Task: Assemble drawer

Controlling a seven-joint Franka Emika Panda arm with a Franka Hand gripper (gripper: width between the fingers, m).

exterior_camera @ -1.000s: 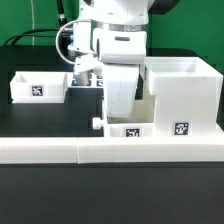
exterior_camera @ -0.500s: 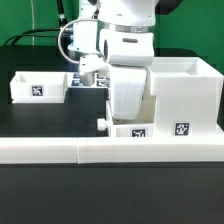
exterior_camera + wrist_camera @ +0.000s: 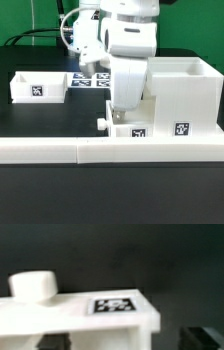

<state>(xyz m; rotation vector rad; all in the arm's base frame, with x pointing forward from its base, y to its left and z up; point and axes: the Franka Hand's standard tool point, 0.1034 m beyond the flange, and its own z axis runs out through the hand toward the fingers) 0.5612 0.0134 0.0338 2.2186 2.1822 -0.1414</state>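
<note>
**Operator:** Where are the drawer's parts right now?

**Describer:** You have three white pieces on the black table (image 3: 40,125). Each shows a square black-and-white tag (image 3: 181,129) on its front. The tall boxy drawer casing (image 3: 188,92) stands at the exterior view's right, open at the top. Sticking out of it, toward the exterior view's left, sits the knobbed tray (image 3: 128,130). Its small round knob (image 3: 102,124) sticks out on the side away from the casing. That tray stands partly inside the casing. The second tray (image 3: 38,88) lies well apart at the exterior view's left, farther back.

**Operator:** And the arm?

**Describer:** Your robot arm (image 3: 128,40) hangs straight above the knobbed tray. Its white hand is low over the tray's top edge and covers much of it. The wrist view looks closely at that same tray. There the knob is pale and blurred, a tag lies on the white surface near it, and the black table is behind.

**Operator:** What are the fingers doing?

**Describer:** The fingers (image 3: 206,339) show only as two dark blurred blocks at the lower corners of the wrist view. In the exterior view the hand hides most of them. They are spread and still opening, not pinching the tray.

**Operator:** Anything else on the table?

**Describer:** The marker board (image 3: 95,80) lies flat behind the arm, between the second tray and the casing. A long low white border wall (image 3: 60,150) runs across the front.
</note>
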